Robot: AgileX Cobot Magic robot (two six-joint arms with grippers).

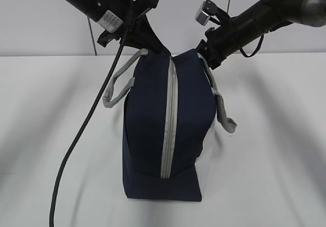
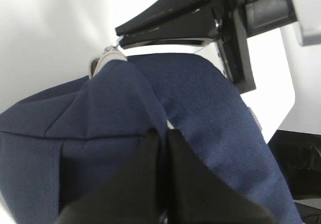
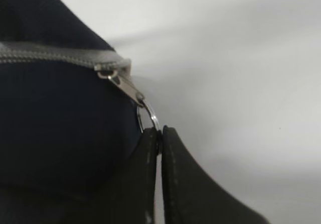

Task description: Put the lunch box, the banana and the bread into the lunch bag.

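**Operator:** Report the condition of the right jaws (image 3: 159,138).

**Technician:** Closed, with the round metal pull ring (image 3: 148,117) pinched between the tips. The ring hangs from the zipper slider (image 3: 120,83), which sits just above and to the left of the jaws in the right wrist view. The grey zipper (image 1: 170,120) runs away from the slider across the navy fabric.

**Operator:** And the left jaws (image 2: 164,138)?

**Technician:** Closed on a fold of the fabric of the lunch bag (image 1: 147,130). In the left wrist view the fabric rises to a ridge directly ahead of the tips (the cloth looks gathered there). The right jaws appear beyond that ridge, at the far end of the bag.

**Operator:** Position of the lunch bag?

**Technician:** Standing upright on the white tabletop (image 1: 275,155), below both jaws. The left jaws meet it at the top, just left of the zipper line; the right jaws are behind the top right corner. The visible run of zipper is shut down the front face.

**Operator:** Handles?

**Technician:** Two grey webbing handles: the left handle (image 1: 116,87) droops below the left jaws, the right handle (image 1: 222,107) hangs down the side below the right jaws.

**Operator:** Other items?

**Technician:** A black cable (image 1: 81,135) drops from the left arm to the tabletop, left of the bag.
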